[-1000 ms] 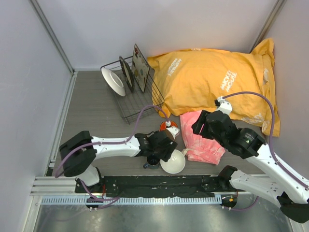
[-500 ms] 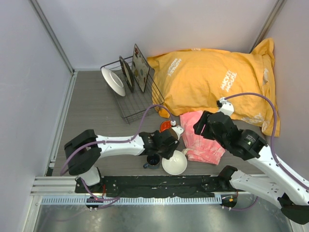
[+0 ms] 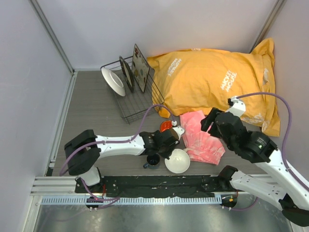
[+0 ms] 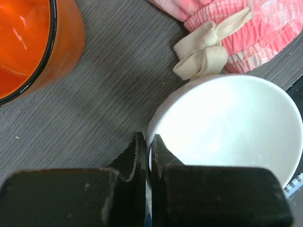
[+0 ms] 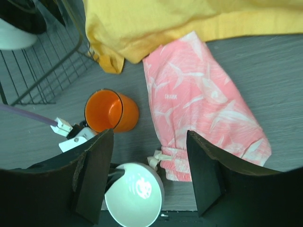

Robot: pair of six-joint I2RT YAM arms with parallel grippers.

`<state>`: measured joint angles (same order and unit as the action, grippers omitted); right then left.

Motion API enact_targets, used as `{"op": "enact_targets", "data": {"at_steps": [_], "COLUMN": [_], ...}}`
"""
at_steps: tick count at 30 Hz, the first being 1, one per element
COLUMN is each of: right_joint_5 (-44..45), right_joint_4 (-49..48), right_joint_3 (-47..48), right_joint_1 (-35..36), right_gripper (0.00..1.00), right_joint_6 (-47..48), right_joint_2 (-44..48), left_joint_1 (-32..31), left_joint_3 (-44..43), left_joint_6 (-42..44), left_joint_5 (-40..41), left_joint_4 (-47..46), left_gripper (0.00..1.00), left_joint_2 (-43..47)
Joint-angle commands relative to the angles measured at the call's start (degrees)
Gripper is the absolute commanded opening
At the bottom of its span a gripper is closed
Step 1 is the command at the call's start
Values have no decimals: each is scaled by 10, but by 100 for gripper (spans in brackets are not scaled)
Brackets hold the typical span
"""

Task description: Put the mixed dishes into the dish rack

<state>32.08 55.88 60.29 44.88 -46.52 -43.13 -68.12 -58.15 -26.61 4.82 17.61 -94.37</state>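
Pinching the left rim of the round white ceramic bowl (image 4: 227, 127), the left gripper (image 4: 147, 142) is closed tight on it. The dark grey wire dish rack (image 3: 140, 104) lies well beyond, on the left arm's side. The right gripper (image 5: 149, 137) hangs open, empty.

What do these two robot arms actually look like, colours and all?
The left arm and right arm have white tubular links joined by chunky black joints. A thin purple cable loops along each. Each ends in flat matte-black fingers.
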Motion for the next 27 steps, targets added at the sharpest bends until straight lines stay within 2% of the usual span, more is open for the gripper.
{"op": "enact_targets", "data": {"at_steps": [1, 5, 11, 15, 19, 20, 23, 27], "right_joint_5": [98, 120, 35, -17, -124, -182, -279, -355], "right_joint_4": [27, 27, -46, -112, -153, -164, -228, -326], "right_joint_3": [68, 101, 112, 91, 84, 81, 49, -10], "right_joint_1": [-1, -1, -1, -1, -1, -1, -1, -1], "right_gripper": [70, 73, 77, 82, 87, 89, 91, 94], "right_joint_6": [-4, 3, 56, 68, 74, 70, 45, 7], "right_joint_2": [30, 48, 81, 102, 71, 61, 39, 31], "left_joint_1": [-5, -6, -6, -5, -3, 1, 5, 9], "left_joint_3": [-46, -64, -19, 5, 20, 23, 32, 37], "left_joint_6": [-8, -20, -63, -78, -75, -72, -68, -67], "left_joint_5": [6, 33, 95, 151, 231, 257, 293, 317], "left_joint_4": [-7, 1, -52, -49, -40, -37, -31, -19], "left_gripper": [0, 0, 0, 0, 0, 0, 0, 0], "left_joint_2": [51, 109, 259, 348, 424, 448, 475, 506]}}
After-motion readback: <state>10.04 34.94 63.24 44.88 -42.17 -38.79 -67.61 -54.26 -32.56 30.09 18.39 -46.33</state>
